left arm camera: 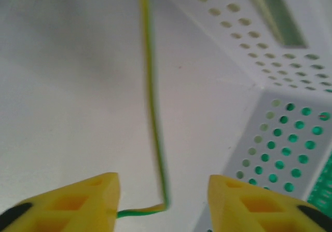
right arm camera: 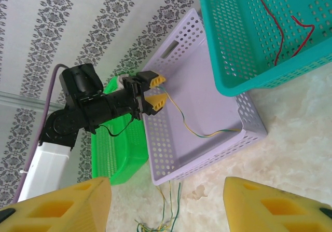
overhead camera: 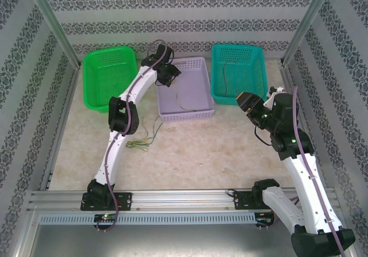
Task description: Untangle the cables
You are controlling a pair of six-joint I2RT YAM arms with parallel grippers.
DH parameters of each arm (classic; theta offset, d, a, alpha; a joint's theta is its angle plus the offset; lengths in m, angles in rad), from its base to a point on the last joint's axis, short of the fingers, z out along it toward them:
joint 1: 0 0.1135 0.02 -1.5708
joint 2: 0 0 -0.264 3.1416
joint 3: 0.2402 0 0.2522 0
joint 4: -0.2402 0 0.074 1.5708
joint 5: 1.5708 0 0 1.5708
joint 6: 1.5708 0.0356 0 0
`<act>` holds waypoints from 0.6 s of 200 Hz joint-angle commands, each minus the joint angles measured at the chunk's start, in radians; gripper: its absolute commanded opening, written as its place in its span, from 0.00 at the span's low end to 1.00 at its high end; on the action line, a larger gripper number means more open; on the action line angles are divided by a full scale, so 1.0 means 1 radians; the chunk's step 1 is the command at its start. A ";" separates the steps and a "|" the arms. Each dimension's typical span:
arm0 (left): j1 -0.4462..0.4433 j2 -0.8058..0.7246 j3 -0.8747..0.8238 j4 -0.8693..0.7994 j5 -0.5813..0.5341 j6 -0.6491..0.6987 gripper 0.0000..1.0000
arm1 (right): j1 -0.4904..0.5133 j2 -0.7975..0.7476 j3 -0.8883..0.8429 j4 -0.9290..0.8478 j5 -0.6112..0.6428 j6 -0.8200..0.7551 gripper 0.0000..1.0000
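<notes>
1. The left gripper is hanging with jaws apart inside the perforated lavender plastic basket at 12 o'clock. A thin yellow-green cable is trailing across the basket floor, its end touching one yellow finger.
2. A thin red cable is lying in the teal plastic basket at 2 o'clock.
3. A tangle of yellow and green cables is lying on the marbled table, at the lavender basket's 7 o'clock.
4. The right gripper is hovering with jaws spread apart.

This looks like a robot lab with a test box. The left arm and the right arm are bolted to a metal rail at the edge of a table. Metal posts and patterned walls close it in.
</notes>
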 commanded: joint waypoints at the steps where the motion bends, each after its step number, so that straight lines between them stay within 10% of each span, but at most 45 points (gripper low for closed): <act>1: 0.011 -0.043 0.041 -0.007 -0.029 0.031 0.53 | -0.010 -0.005 -0.011 0.003 -0.006 0.000 0.60; 72: 0.004 -0.223 0.013 -0.151 -0.163 0.068 0.68 | -0.010 0.001 -0.011 0.007 -0.006 -0.008 0.60; 120: 0.008 -0.542 -0.301 -0.137 -0.267 0.095 0.67 | 0.026 0.027 0.008 -0.017 -0.022 -0.148 0.58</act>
